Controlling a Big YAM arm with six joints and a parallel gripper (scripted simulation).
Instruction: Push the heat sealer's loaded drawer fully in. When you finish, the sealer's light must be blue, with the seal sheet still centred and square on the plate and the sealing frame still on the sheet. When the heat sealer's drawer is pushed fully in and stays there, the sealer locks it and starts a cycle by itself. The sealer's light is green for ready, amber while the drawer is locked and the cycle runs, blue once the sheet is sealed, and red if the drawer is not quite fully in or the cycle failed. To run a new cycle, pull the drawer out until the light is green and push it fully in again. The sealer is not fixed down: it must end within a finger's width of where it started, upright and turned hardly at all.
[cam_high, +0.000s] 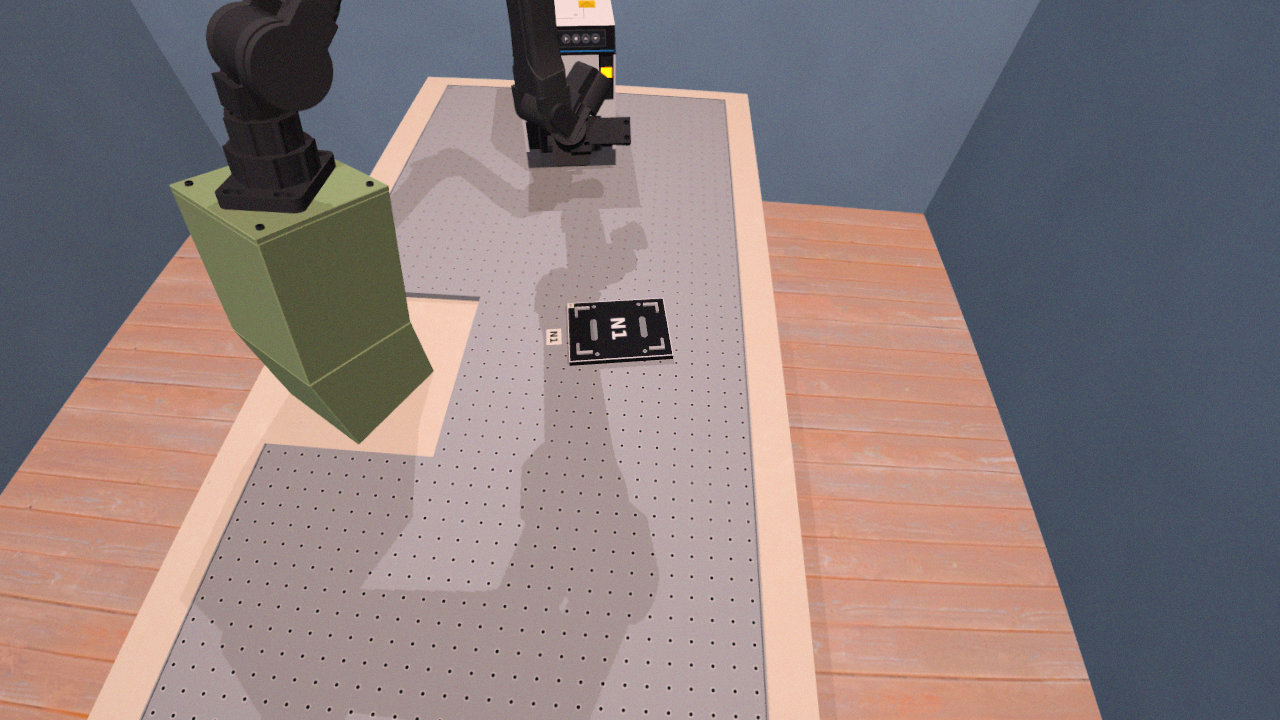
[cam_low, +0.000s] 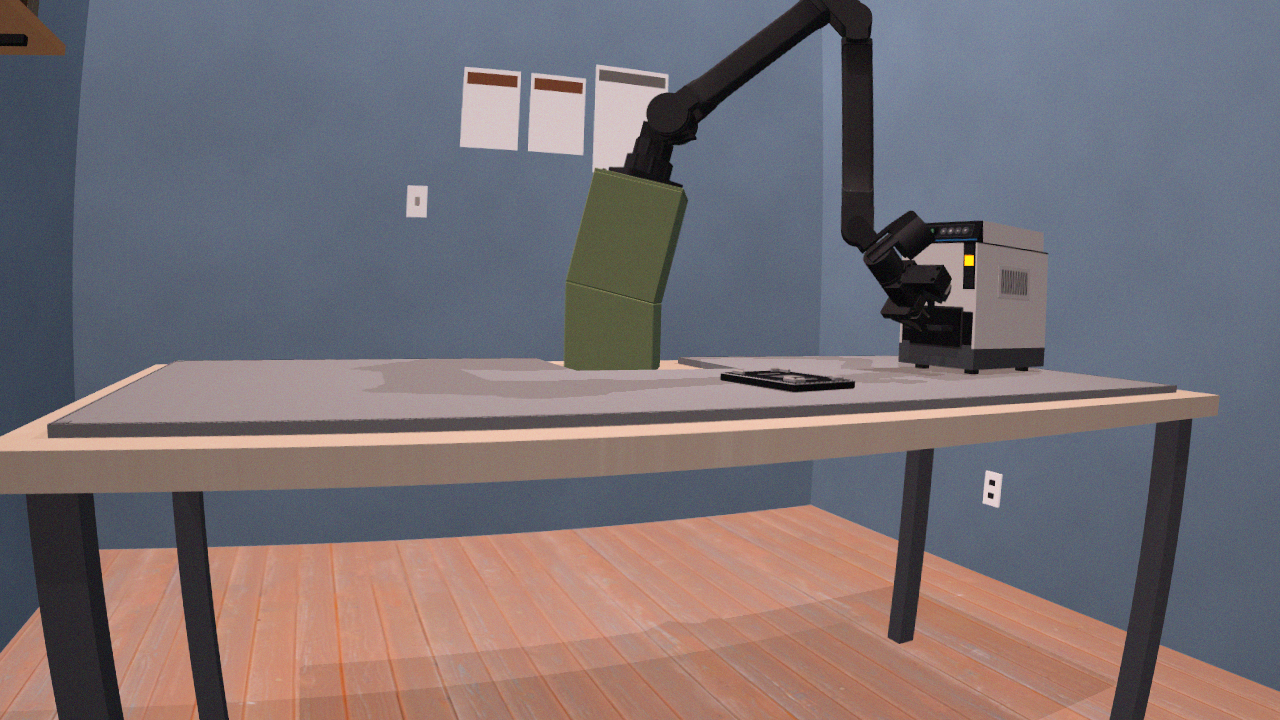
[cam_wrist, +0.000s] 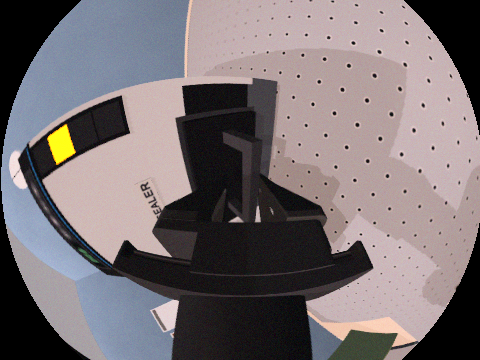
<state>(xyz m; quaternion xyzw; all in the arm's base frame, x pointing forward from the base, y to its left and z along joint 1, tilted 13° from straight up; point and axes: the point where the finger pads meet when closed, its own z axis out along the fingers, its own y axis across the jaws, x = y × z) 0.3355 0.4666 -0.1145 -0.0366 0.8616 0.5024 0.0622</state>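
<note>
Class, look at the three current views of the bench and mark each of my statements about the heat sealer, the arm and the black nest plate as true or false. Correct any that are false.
1. The sealer's light shows amber. True.
2. The gripper is at the front of the heat sealer. True.
3. The black plate marked N1 sits inside the sealer. False: it lies out on the perforated board, well away from the sealer.
4. The gripper is clamped on the drawer handle. False: its fingers are slightly parted and hold nothing.
5. The arm's base stands on a green pedestal. True.
</note>
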